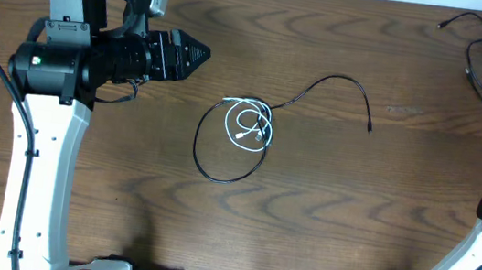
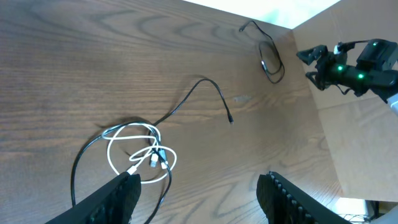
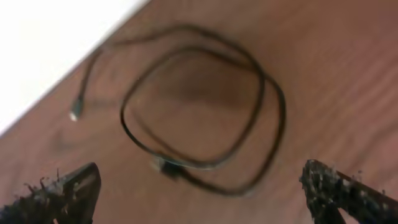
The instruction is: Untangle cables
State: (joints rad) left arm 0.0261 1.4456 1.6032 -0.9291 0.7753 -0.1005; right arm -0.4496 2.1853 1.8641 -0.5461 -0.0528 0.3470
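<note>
Three thin cables lie on a brown wooden surface (image 1: 378, 216). Near the middle, a long black cable (image 1: 197, 144) forms a wide loop, and its free end trails up and to the right to a small plug. A short white cable (image 2: 152, 160) is coiled inside the top of that loop, crossing the black one. A second black cable (image 3: 281, 118), looped twice, rests at the far right corner beneath the right tool (image 3: 202, 193), whose fingers stand wide apart. The left tool (image 2: 199, 196) hovers left of the central tangle, fingers also spread, gripping nothing.
</note>
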